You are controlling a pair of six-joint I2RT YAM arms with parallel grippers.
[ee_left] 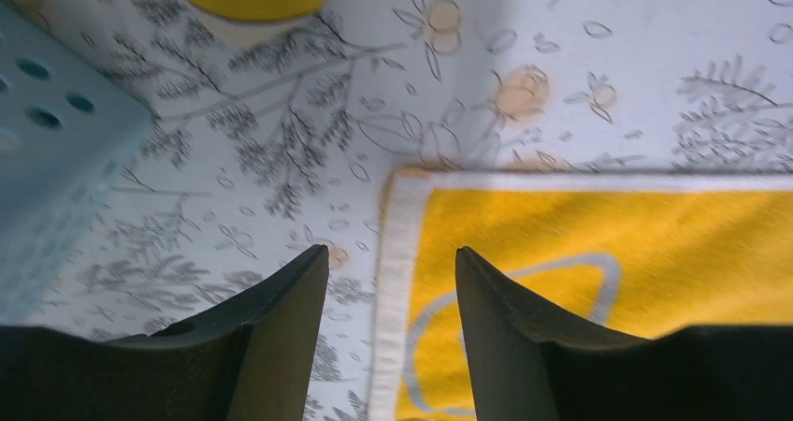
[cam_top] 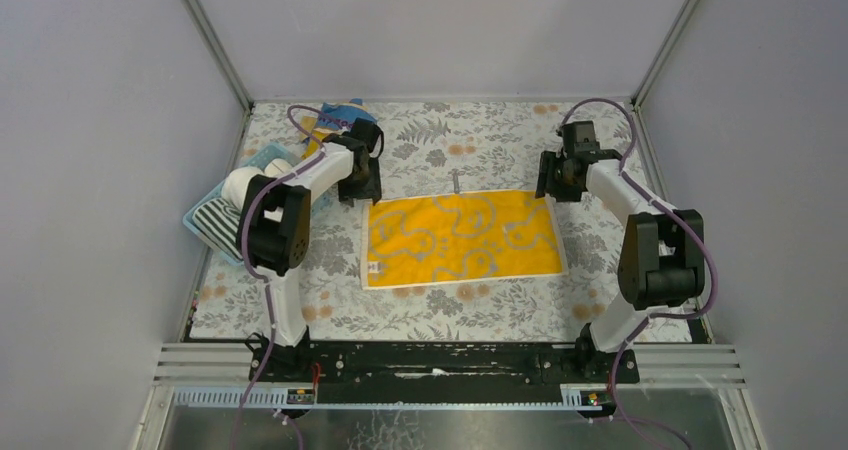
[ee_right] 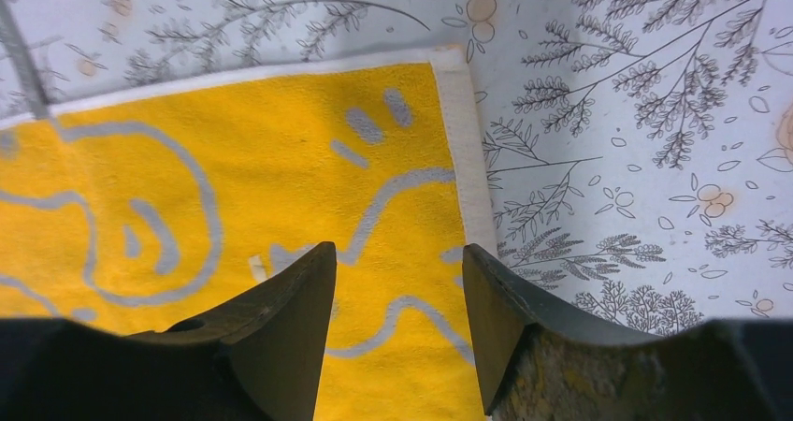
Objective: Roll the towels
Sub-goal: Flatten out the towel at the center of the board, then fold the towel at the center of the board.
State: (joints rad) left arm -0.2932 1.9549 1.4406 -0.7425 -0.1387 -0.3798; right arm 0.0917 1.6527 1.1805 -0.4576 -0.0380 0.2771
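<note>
Left arm [cam_top: 275,220] across half-hidden striped towel [cam_top: 213,222]

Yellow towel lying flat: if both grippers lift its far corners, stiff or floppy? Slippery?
Likely floppy: the yellow towel lies thin and flat on the tablecloth, so its middle would probably sag. Probably light. Its fuzzy-looking pile should give the open left gripper and right gripper decent purchase; pushed, it may bunch rather than slide.
</note>
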